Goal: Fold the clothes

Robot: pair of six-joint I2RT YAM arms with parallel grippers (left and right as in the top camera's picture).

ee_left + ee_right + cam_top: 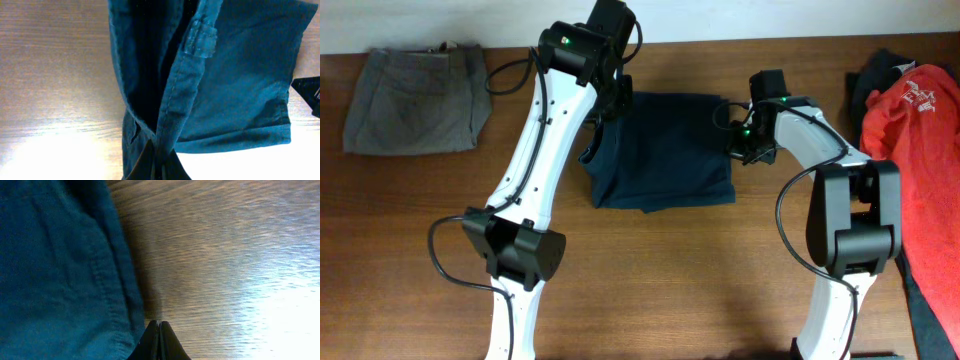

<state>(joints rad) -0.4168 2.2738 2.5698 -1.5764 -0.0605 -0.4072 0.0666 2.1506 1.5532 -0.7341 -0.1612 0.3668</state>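
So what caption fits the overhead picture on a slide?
Left arm and right arm at opposite edges of the navy shorts, mid-table; grey shorts lie far left, red T-shirt far right.

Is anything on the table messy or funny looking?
Yes. The red T-shirt lies in a crumpled heap at the right edge of the table, while the grey shorts lie flat and neat. The navy shorts are bunched up along their left edge, where the left gripper pinches the cloth.

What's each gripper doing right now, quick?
Left gripper: closed, pinching the navy shorts.
Right gripper: closed at the shorts' edge; whether it has any cloth cannot be told.
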